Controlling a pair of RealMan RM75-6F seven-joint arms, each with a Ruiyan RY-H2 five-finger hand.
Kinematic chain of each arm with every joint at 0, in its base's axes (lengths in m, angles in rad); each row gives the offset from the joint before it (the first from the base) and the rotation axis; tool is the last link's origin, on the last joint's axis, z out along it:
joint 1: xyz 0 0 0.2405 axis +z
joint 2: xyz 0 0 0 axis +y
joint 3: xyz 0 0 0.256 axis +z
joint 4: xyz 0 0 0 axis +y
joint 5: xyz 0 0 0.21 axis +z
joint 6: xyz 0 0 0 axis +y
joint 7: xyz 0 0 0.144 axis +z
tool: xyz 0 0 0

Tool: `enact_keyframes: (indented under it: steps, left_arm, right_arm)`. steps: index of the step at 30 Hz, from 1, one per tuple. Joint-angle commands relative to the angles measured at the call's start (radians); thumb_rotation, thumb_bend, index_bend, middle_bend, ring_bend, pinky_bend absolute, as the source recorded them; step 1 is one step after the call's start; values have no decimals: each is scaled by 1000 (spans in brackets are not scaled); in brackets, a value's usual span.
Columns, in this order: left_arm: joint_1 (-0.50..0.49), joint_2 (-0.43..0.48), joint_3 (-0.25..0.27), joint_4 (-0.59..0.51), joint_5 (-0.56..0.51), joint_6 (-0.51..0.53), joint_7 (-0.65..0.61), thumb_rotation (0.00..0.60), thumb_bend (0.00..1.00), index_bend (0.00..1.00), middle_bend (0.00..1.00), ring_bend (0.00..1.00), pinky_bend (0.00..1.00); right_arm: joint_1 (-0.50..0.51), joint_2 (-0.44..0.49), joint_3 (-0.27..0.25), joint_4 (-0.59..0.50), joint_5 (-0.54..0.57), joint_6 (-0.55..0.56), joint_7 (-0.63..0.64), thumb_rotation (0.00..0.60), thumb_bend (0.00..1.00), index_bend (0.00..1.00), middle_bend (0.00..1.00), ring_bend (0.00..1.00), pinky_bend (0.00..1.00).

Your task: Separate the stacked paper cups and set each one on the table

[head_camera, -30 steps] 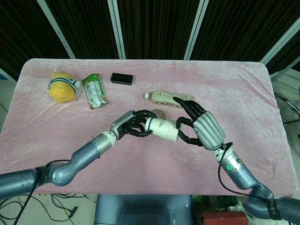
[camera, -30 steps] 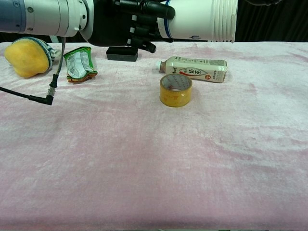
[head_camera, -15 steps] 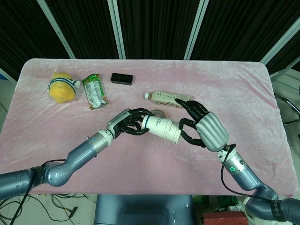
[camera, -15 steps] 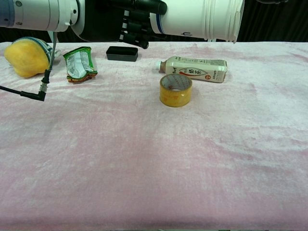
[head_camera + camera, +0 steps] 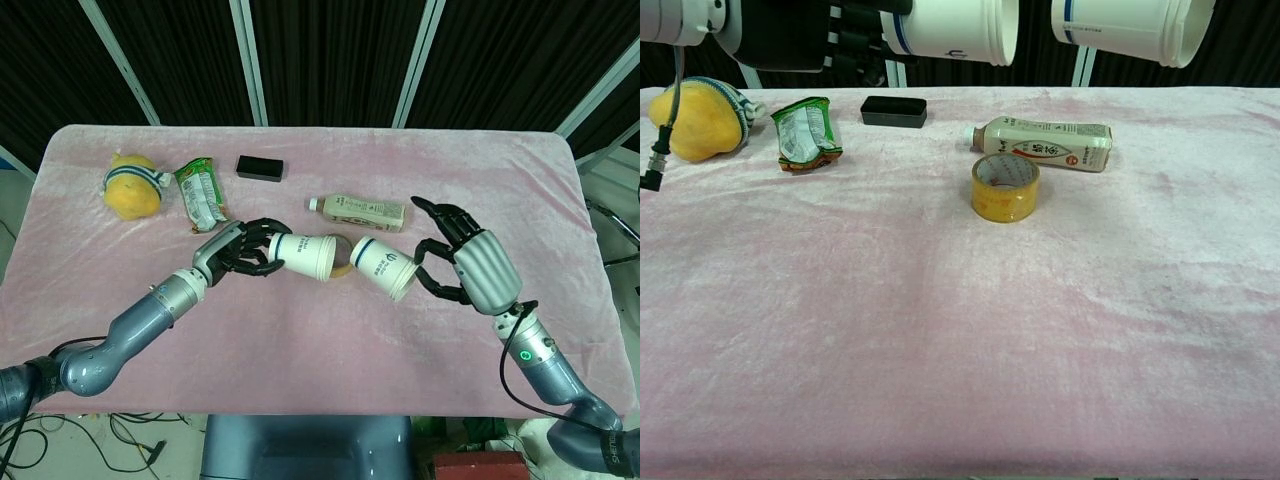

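Observation:
Two white paper cups with blue bands are apart in the air above the table. My left hand [image 5: 238,251] grips one cup [image 5: 303,255] by its base, lying sideways with its mouth to the right; the chest view shows this cup [image 5: 952,28] and the left hand [image 5: 815,35] at the top left. My right hand [image 5: 468,264] holds the other cup [image 5: 384,267], tilted with its mouth down to the right; that cup [image 5: 1130,27] fills the chest view's top right, where the right hand is out of sight.
A roll of yellow tape [image 5: 1005,187] lies mid-table under the cups, with a drink bottle [image 5: 1045,143] on its side behind it. A black box [image 5: 894,110], a green snack packet [image 5: 805,133] and a yellow plush toy [image 5: 695,119] sit at the back left of the pink cloth [image 5: 960,350].
The stacked cups have come apart. My left hand drew one cup to the left, and my right hand carried the other to the right.

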State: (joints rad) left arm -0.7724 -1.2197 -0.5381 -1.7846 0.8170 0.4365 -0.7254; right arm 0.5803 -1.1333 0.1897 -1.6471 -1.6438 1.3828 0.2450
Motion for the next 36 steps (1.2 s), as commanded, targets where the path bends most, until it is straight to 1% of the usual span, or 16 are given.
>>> enact_keyframes:
  steps: [1, 6, 10, 12, 14, 16, 18, 19, 21, 22, 24, 25, 29, 30, 32, 36]
  left_arm:
    - [22, 17, -2, 10, 15, -16, -15, 600, 418, 436, 450, 350, 592]
    - [51, 48, -8, 24, 48, -47, -28, 600, 418, 429, 447, 350, 592]
    - [39, 96, 16, 21, 116, -59, 54, 600, 418, 427, 441, 350, 592]
    - [25, 121, 36, 11, 141, -46, 113, 600, 418, 426, 438, 350, 592]
    - [8, 147, 68, -3, 158, -22, 189, 600, 418, 426, 436, 350, 592]
    - [-19, 173, 111, -13, 170, 9, 293, 600, 418, 426, 434, 350, 592]
    - [-49, 195, 165, -23, 170, 61, 426, 600, 418, 426, 434, 350, 592]
    - [-66, 199, 194, -30, 156, 107, 509, 600, 418, 426, 434, 350, 593]
    - [-87, 198, 235, -43, 126, 177, 629, 600, 418, 425, 434, 349, 595]
    - [-103, 195, 265, -55, 100, 230, 725, 600, 418, 424, 434, 349, 597]
    - [-125, 189, 301, -75, 55, 297, 846, 600, 418, 421, 434, 349, 599]
    - [-142, 183, 325, -90, 16, 342, 933, 600, 418, 420, 434, 349, 600]
    - [-198, 163, 395, -114, -74, 457, 1187, 600, 418, 418, 434, 349, 601]
    - [-216, 148, 414, -124, -109, 499, 1268, 600, 418, 417, 434, 349, 601]
    - [-242, 123, 436, -138, -163, 557, 1374, 600, 418, 413, 432, 347, 601]
    - [-278, 90, 464, -159, -255, 616, 1503, 600, 418, 408, 423, 337, 601]
  right_arm:
    - [-5, 9, 2, 7, 5, 1, 5, 600, 551, 887, 73, 168, 176]
    - [-11, 37, 0, 19, 21, -18, -4, 600, 557, 890, 71, 168, 176]
    - [-3, 82, -10, 14, 48, -85, -23, 600, 569, 901, 67, 168, 176]
    - [5, 105, -14, 2, 64, -126, -28, 600, 571, 907, 64, 169, 176]
    - [17, 131, -22, -15, 77, -178, -34, 600, 576, 908, 58, 169, 176]
    - [31, 161, -29, -37, 89, -232, -41, 600, 581, 908, 54, 169, 176]
    - [45, 189, -33, -62, 101, -280, -51, 600, 584, 908, 46, 169, 176]
    - [54, 207, -36, -79, 108, -311, -56, 600, 584, 908, 45, 169, 176]
    - [68, 233, -40, -104, 119, -355, -63, 600, 586, 908, 44, 169, 176]
    - [79, 252, -43, -122, 130, -391, -68, 600, 588, 908, 44, 169, 176]
    - [95, 277, -46, -144, 143, -439, -80, 600, 591, 908, 44, 169, 176]
    - [106, 291, -50, -157, 153, -473, -97, 600, 592, 908, 44, 169, 176]
    - [141, 316, -68, -187, 183, -581, -160, 600, 595, 908, 43, 169, 176]
    - [153, 319, -72, -196, 197, -614, -184, 600, 596, 908, 42, 169, 176]
    - [169, 315, -75, -205, 224, -652, -223, 600, 599, 908, 41, 169, 176]
    - [205, 301, -84, -210, 287, -729, -306, 600, 610, 908, 38, 169, 176]
